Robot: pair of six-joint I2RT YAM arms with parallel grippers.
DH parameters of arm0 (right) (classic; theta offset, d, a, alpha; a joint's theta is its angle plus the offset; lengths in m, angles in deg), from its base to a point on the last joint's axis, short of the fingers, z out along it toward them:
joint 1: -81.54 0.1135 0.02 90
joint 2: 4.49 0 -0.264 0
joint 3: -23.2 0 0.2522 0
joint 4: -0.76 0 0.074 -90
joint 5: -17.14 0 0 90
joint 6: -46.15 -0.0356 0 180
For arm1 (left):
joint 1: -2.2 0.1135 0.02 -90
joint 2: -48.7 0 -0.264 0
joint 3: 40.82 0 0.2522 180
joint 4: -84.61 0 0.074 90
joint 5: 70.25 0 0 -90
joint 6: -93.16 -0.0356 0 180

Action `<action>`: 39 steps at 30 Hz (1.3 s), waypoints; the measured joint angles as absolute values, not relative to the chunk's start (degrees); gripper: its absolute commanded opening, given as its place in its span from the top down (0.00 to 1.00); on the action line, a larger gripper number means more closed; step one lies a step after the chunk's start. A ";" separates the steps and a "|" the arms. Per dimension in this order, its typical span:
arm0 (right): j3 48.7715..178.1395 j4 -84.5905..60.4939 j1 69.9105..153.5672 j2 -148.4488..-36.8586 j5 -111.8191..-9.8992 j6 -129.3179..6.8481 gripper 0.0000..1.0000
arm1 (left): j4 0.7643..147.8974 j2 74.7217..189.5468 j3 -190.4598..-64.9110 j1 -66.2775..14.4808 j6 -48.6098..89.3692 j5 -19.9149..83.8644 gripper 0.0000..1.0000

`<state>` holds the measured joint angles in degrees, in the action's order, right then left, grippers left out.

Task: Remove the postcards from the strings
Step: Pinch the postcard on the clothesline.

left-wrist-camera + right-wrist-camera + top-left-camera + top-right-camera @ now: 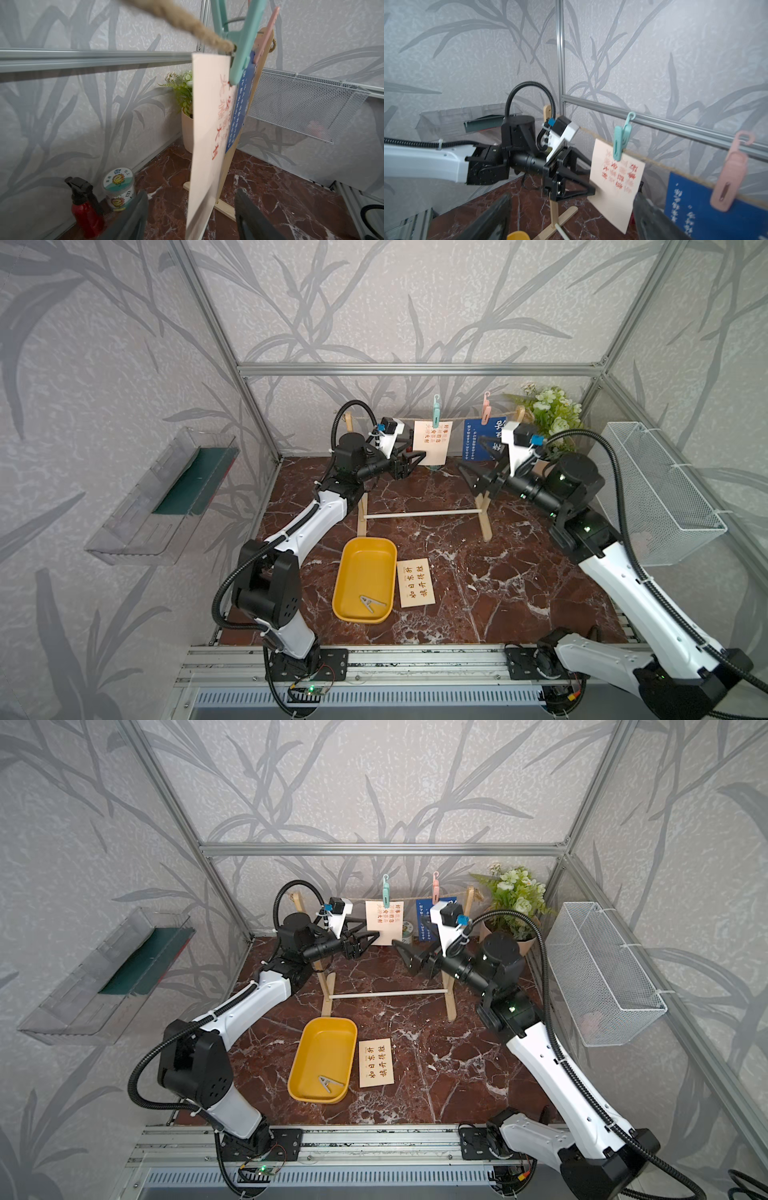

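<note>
One loose postcard point(415, 583) lies on the worktop point(498, 572); two hang on the string point(461, 417). The left tool point(191, 192), jaws apart, straddles the cream postcard point(432, 443); the right tool point(469, 452) gapes beside the blue postcard point(473, 439).

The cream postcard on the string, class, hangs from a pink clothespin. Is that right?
Not quite: the cream postcard on the string hangs from a teal clothespin, as both top views show.

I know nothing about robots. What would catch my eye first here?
At the back a cream postcard and a blue postcard hang from a string by a green clothespin and a pink clothespin. The left arm and right arm reach toward them from either side. In front, a third postcard lies flat beside a yellow tray.
</note>
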<state>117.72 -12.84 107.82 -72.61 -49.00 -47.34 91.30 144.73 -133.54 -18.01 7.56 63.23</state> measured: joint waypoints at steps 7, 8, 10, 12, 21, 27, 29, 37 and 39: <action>158.06 -32.92 107.03 -93.65 -47.54 -43.25 0.11 | 91.08 145.13 -134.26 -17.98 6.67 66.84 0.75; 162.92 -35.89 107.01 -96.43 -47.34 -42.70 0.11 | 91.10 145.13 -134.26 -17.98 6.69 67.21 0.80; 171.92 -41.75 106.92 -102.09 -46.79 -41.94 0.11 | 91.36 145.13 -134.26 -17.98 6.95 67.69 0.82; 180.01 -47.39 106.79 -107.53 -46.23 -40.91 0.11 | 92.00 145.13 -134.24 -17.98 6.76 67.86 0.85; 200.75 -63.83 104.50 -124.15 -40.74 -41.02 0.13 | 92.78 144.89 -133.58 -17.92 6.34 67.38 0.94; 197.21 -63.92 103.45 -123.82 -37.24 -41.92 0.13 | 93.57 144.69 -132.18 -17.48 5.31 67.43 0.96; 197.58 -63.89 102.97 -124.10 -35.17 -42.18 0.13 | 93.74 144.69 -131.99 -17.24 5.20 67.71 0.96; 199.22 -61.93 99.73 -126.66 -27.54 -42.00 0.14 | 97.13 144.69 -131.97 -15.45 5.49 70.44 0.95; 199.26 -60.92 99.30 -127.73 -25.57 -41.85 0.14 | 97.66 144.69 -131.97 -15.19 5.55 71.21 0.95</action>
